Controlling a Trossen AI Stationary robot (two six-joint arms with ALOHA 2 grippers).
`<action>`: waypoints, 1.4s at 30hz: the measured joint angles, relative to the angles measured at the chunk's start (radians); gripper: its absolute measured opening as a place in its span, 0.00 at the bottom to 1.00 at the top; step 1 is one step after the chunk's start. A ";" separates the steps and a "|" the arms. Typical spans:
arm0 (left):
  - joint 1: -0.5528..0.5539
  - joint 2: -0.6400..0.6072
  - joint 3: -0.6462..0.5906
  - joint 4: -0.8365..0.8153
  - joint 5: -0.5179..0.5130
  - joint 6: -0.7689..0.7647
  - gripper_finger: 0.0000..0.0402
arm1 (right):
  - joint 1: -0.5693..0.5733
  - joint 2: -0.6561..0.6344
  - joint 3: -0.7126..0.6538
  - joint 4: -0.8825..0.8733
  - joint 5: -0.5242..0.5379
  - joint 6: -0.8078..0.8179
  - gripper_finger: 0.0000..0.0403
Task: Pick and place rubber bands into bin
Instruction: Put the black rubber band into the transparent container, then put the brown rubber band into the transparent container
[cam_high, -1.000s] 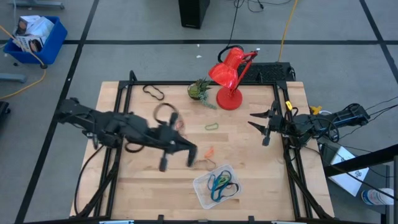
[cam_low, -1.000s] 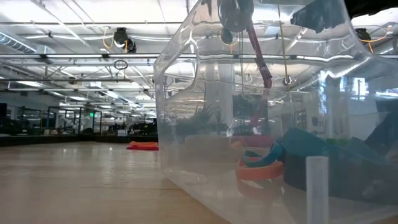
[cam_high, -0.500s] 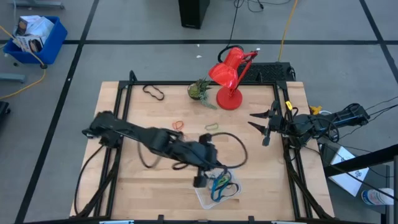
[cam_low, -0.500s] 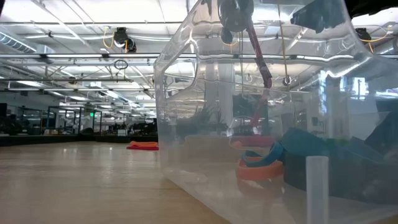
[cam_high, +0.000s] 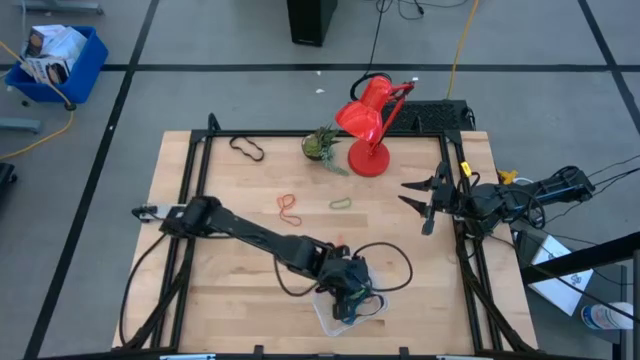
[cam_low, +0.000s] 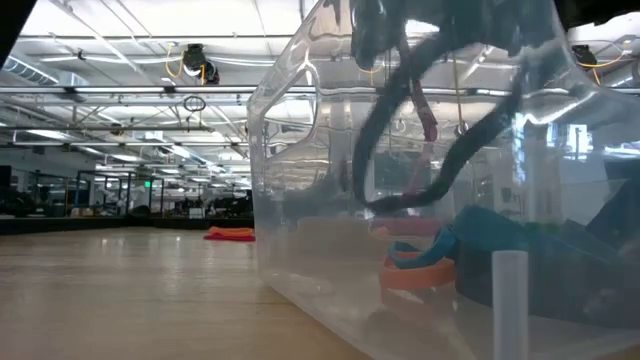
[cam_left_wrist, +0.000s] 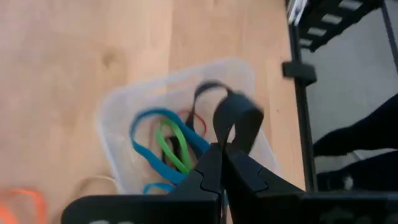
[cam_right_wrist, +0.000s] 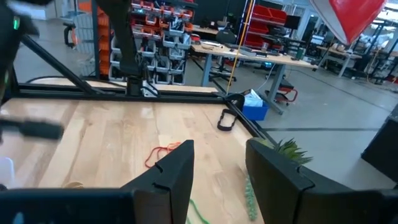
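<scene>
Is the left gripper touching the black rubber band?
Touching. The left wrist view shows the shut left gripper pinching the black band, which loops up above the bin.

One clear bin (cam_high: 328, 318), one red lamp (cam_high: 368, 125), one small plant (cam_high: 321, 144), five loose rubber bands (cam_high: 288, 206) on the table.

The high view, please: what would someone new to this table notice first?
The red desk lamp at the table's far edge stands out most, with a small green plant beside it. Next is the left arm stretched across the wood, its left hand shut on a black rubber band over the clear bin, which already holds blue and green bands. The right hand waits open at the right edge.
</scene>
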 joint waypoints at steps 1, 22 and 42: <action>-0.002 0.016 0.000 0.000 0.013 -0.016 0.02 | 0.000 0.000 0.000 0.000 0.000 0.007 0.36; -0.011 0.077 0.000 -0.001 0.040 -0.143 0.12 | 0.000 0.000 0.000 -0.003 -0.003 0.014 0.36; 0.048 -0.027 -0.001 -0.045 0.250 -0.137 0.14 | 0.000 0.000 0.000 -0.033 -0.003 0.014 0.36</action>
